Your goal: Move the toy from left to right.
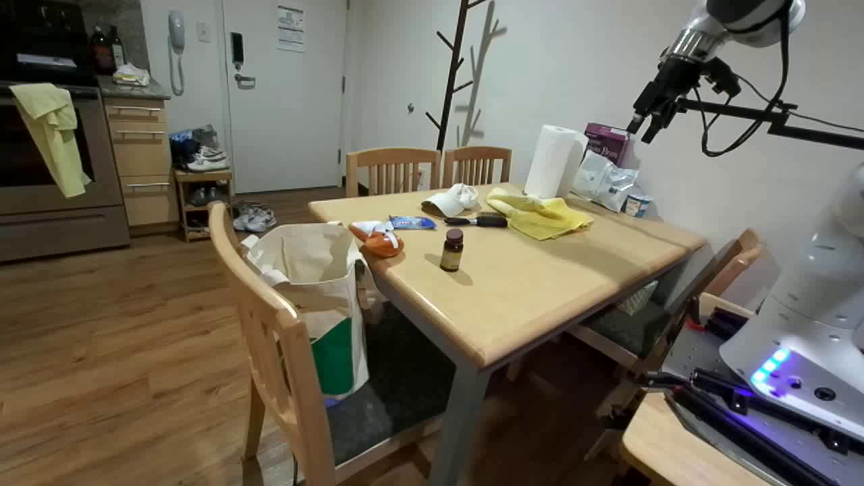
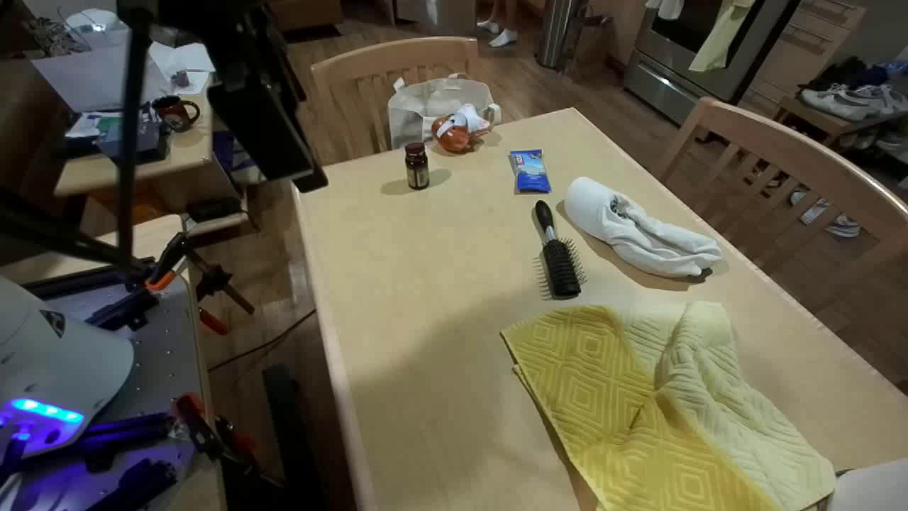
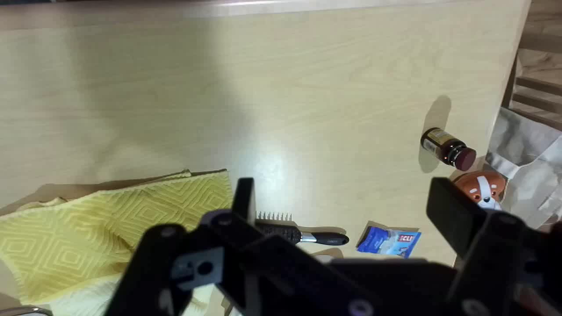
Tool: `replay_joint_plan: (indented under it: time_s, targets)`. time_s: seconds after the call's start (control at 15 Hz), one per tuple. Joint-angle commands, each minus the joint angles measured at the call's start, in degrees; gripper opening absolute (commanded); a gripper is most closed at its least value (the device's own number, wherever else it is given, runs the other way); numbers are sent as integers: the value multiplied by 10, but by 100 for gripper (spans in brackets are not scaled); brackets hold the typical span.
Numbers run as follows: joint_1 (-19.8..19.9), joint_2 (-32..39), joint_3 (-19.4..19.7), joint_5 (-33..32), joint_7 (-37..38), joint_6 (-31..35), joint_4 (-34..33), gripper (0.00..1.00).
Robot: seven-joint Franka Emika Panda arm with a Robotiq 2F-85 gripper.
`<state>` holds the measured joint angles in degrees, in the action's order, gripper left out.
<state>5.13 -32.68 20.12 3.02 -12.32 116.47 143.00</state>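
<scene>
The toy is a small rounded orange-brown lump with a white-striped dog face. It sits at the table's end beside the tote bag in both exterior views [image 1: 383, 244] [image 2: 452, 135]. In the wrist view the toy [image 3: 478, 186] is at the right, partly hidden behind a finger. My gripper [image 1: 644, 128] is high above the table, far from the toy, near the wall side in an exterior view. In the wrist view the gripper [image 3: 340, 197] has its fingers wide apart with nothing between them. Part of the gripper shows dark at upper left in an exterior view [image 2: 273, 135].
A dark bottle [image 1: 452, 251] stands near the toy. A blue bar wrapper [image 2: 530, 171], a hairbrush [image 2: 560, 266], a white cap [image 2: 638, 231] and a yellow cloth [image 2: 624, 397] lie on the table [image 2: 418, 284]. A paper towel roll [image 1: 555, 162] stands farther back. A tote bag [image 1: 314, 270] is on a chair.
</scene>
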Motion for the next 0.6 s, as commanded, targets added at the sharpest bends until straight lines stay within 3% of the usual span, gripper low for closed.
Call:
replay_joint_plan:
  time_s: [0.0,0.13,0.53]
  targets:
    - [18,4,-16,11,-9,-2,-1,100]
    - [18,4,-16,11,-9,-2,-1,100]
    - [-4,72,-83,-53,-12,89,-60,100]
